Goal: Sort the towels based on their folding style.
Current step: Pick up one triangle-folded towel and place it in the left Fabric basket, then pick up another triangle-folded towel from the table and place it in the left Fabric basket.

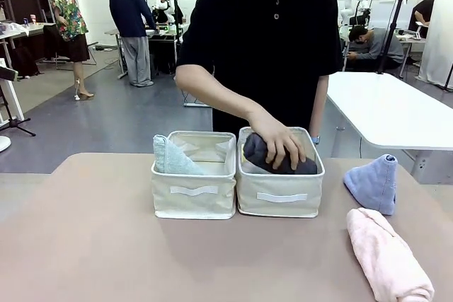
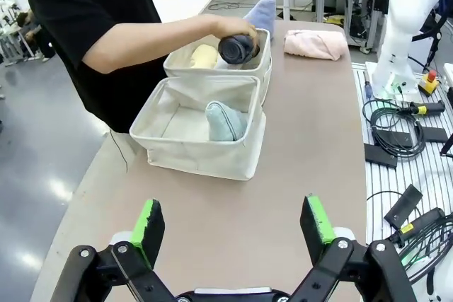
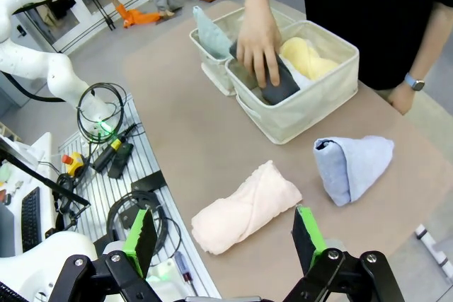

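Note:
A person's hand [image 1: 279, 143] presses the dark grey rolled towel [image 1: 269, 157] into the right cream bin [image 1: 279, 199], beside the yellow roll [image 3: 306, 58] and a bit of white towel [image 3: 311, 76]. The mint-green cone [image 1: 170, 157] stands in the left bin [image 1: 192, 196]. On the table to the right sit the light blue cone [image 1: 374, 182] and the pink roll [image 1: 388, 256], the latter just ahead of my right gripper [image 3: 223, 235], which is open. My left gripper [image 2: 233, 228] is open over bare table, well short of the bins.
The person stands at the far edge behind the bins. A white table [image 1: 396, 107] sits behind at the right. Cables and a robot base [image 2: 400, 68] lie off the table's side. Bare tabletop [image 1: 85, 238] spreads left of the bins.

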Available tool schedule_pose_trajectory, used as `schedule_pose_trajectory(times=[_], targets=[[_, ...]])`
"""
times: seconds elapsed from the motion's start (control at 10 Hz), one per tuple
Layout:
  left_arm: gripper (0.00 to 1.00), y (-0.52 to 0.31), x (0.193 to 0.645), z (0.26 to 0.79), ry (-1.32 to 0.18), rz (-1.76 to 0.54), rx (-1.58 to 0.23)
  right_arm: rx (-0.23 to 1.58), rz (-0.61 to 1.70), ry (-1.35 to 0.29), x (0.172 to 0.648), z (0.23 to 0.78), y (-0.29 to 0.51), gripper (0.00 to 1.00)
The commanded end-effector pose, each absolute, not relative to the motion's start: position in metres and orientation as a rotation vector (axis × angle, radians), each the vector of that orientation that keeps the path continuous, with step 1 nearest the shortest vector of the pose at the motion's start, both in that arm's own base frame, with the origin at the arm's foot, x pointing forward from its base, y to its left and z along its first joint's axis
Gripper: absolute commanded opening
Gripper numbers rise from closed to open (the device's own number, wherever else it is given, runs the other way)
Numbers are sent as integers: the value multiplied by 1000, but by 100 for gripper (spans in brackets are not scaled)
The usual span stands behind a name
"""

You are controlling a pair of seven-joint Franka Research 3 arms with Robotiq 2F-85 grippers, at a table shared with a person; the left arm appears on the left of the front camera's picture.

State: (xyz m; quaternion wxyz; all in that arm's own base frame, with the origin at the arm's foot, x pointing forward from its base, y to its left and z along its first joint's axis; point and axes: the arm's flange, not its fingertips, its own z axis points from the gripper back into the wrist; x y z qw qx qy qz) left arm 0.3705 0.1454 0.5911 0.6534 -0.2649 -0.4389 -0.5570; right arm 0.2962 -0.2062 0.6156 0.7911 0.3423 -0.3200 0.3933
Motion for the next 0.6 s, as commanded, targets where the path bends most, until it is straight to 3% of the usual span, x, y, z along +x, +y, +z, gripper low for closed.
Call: schedule_pose_trajectory(times=[0.0, 0.5], targets=[[100, 147, 372, 590, -1012, -1283, -600, 759, 855, -719, 298, 617, -206, 100], [100, 147, 372, 590, -1012, -1283, -600, 759, 855, -719, 298, 617, -206, 100]])
